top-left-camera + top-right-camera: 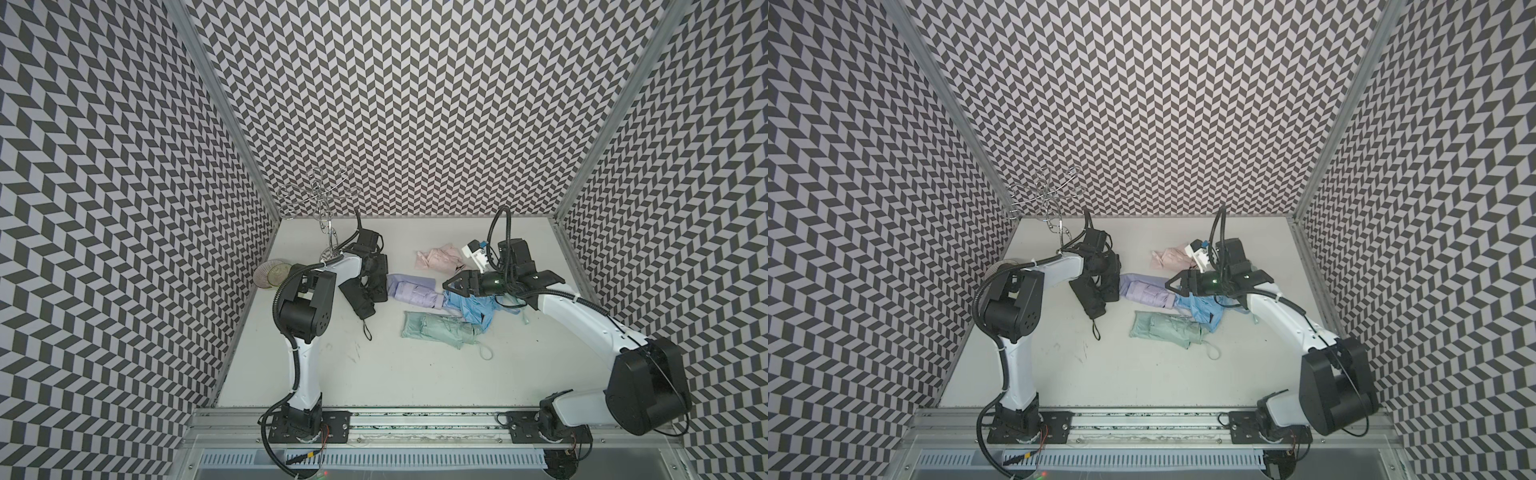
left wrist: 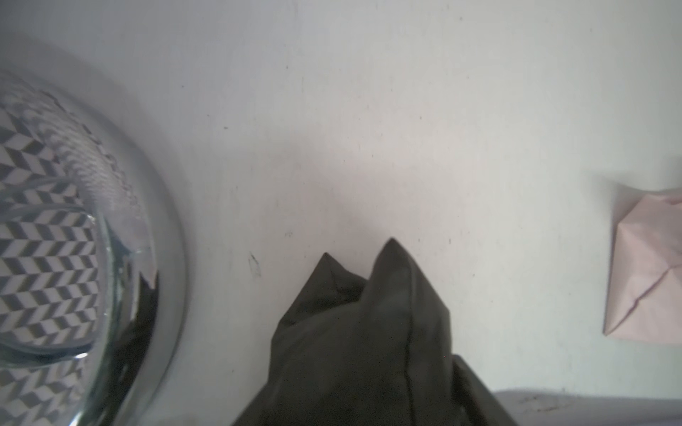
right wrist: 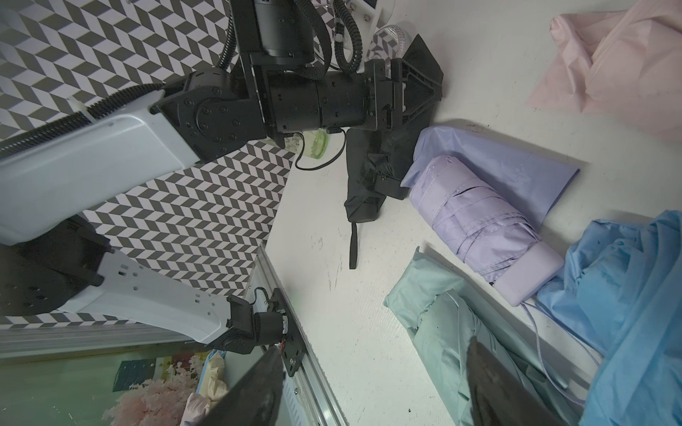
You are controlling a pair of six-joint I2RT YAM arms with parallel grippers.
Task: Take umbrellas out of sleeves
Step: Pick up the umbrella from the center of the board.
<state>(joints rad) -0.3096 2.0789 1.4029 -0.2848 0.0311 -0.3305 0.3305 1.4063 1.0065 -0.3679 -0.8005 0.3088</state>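
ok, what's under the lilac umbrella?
The flat lilac sleeve lies under the lilac umbrella, sticking out along one side in the right wrist view. How far it runs beneath, and anything else there, is covered by the umbrella.

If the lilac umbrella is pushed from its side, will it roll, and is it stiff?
The lilac umbrella looks rounded, so it may roll, though its blocky handle could stop that. Its pleated fabric looks loose, so a grip might slide; lifted, it probably stays straight.
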